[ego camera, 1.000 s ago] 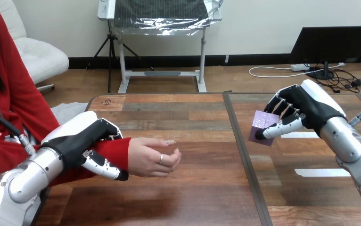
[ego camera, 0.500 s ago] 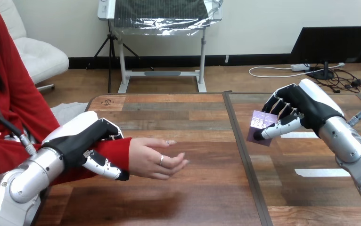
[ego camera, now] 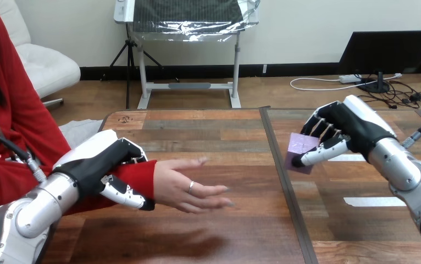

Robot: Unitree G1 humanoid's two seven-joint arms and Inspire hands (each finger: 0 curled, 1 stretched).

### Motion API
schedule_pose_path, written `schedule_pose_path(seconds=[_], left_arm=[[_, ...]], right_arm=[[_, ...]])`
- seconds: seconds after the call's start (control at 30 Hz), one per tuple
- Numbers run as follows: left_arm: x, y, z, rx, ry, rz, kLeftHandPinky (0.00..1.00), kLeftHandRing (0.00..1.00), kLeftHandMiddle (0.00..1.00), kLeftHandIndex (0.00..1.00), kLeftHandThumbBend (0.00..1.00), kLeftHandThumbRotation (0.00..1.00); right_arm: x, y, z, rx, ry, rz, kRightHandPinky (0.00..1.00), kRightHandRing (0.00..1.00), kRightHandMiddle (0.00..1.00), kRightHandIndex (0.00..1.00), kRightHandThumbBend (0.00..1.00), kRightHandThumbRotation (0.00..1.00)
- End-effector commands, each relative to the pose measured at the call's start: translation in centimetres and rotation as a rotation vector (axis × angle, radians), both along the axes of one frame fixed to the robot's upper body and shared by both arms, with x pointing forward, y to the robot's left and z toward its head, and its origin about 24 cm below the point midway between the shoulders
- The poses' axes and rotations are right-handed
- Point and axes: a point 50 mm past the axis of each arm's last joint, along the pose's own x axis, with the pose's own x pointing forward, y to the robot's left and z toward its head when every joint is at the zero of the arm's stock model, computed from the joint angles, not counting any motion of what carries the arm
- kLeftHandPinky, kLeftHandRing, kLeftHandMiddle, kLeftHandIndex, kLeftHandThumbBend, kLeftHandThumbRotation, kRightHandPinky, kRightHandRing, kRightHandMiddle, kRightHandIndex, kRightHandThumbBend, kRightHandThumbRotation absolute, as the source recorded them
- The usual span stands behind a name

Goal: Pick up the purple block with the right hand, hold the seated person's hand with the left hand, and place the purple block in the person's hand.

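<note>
Curled the left hand (ego camera: 101, 168) round the person's wrist (ego camera: 141, 177) at lower left, probably to steady the person's hand (ego camera: 189, 187) lying open, and pinched the purple block (ego camera: 300, 151) in the right hand (ego camera: 344, 125) at centre right, well apart, awaiting delivery.

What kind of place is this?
Probably a robot practice lab: at a wooden table, the robot's left hand holds a person's wrist while its right hand carries a purple block.

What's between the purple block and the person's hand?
In the head view, only bare wooden table, crossed by its dark seam. The right hand holds the purple block, apart from the person's hand.
</note>
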Motion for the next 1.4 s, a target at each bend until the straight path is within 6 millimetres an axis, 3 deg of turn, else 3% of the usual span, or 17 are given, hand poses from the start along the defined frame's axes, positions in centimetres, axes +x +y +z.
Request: schedule_pose_path(seconds=[0.0, 1.03, 1.37], left_arm=[[3.2, -2.7, 9.0, -0.165, -0.384, -0.044, 0.31, 0.36, 0.41, 0.43, 0.68, 0.0], [4.2, -5.3, 9.1, -0.274, -0.401, -0.073, 0.29, 0.35, 0.41, 0.42, 0.67, 0.0], [4.6, -6.3, 9.1, -0.307, -0.407, -0.093, 0.28, 0.34, 0.4, 0.42, 0.67, 0.0]], right_arm=[[1.6, 2.8, 3.8, 0.104, -0.178, 0.09, 0.4, 0.42, 0.45, 0.46, 0.84, 0.0], [1.2, 6.2, 5.0, 0.145, -0.267, 0.238, 0.27, 0.32, 0.38, 0.44, 0.82, 0.0], [0.8, 7.0, 5.4, 0.193, -0.282, 0.285, 0.31, 0.35, 0.4, 0.43, 0.8, 0.0]])
